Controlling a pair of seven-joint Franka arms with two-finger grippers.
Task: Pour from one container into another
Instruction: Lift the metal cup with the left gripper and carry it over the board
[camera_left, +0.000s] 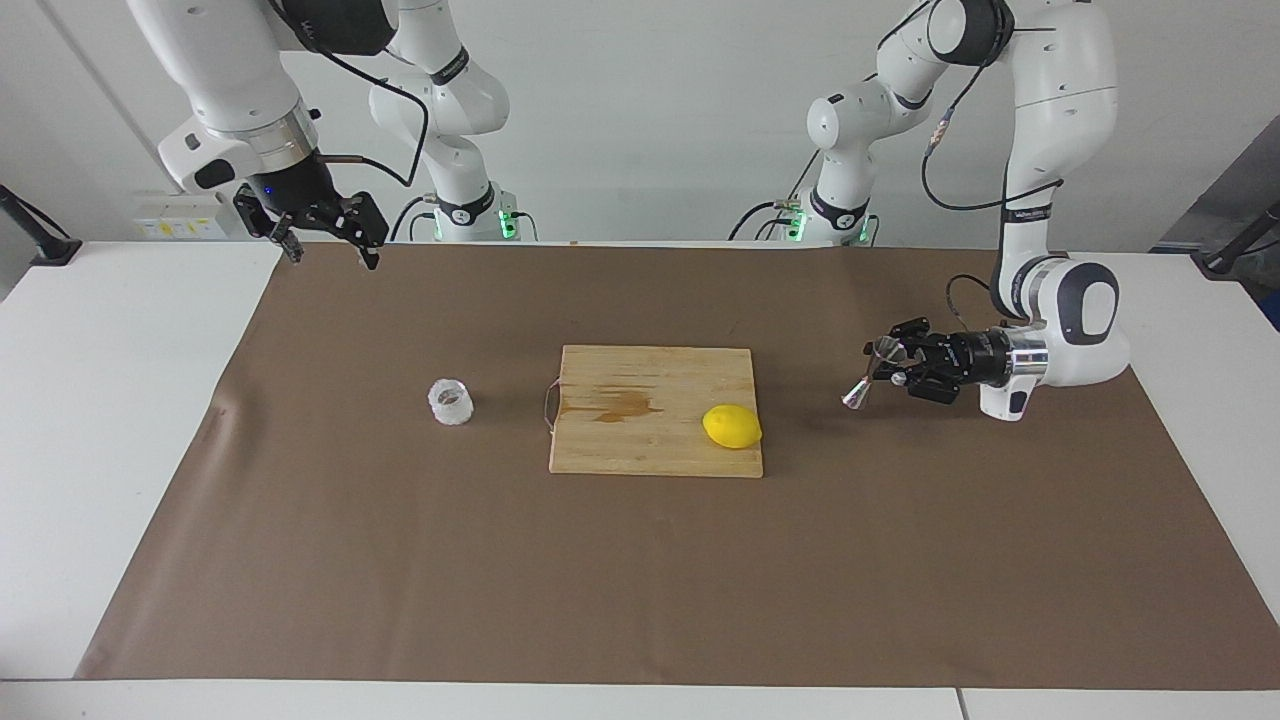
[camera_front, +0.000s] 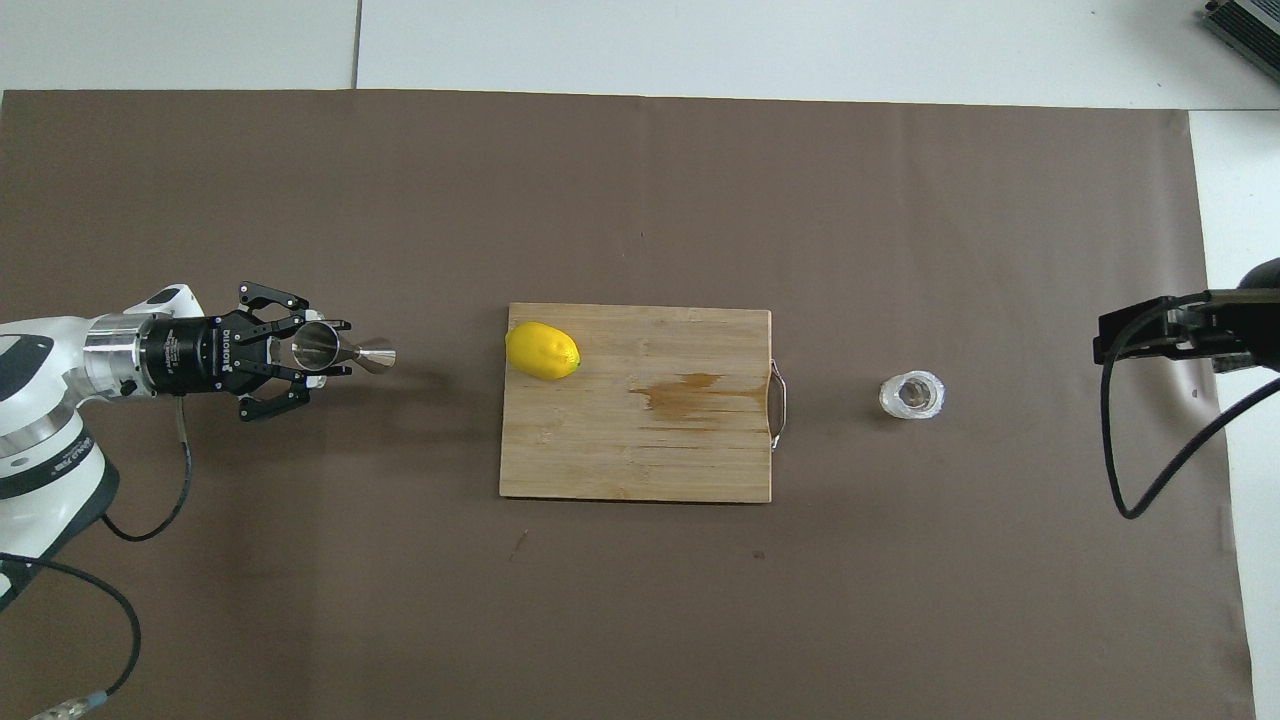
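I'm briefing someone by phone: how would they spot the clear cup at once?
Start at the wooden cutting board mid-table. Beside its wire-handle end, toward the right arm's end of the table, the clear cup stands alone on the brown mat. It is squat, whitish and faceted, unlike the yellow lemon.
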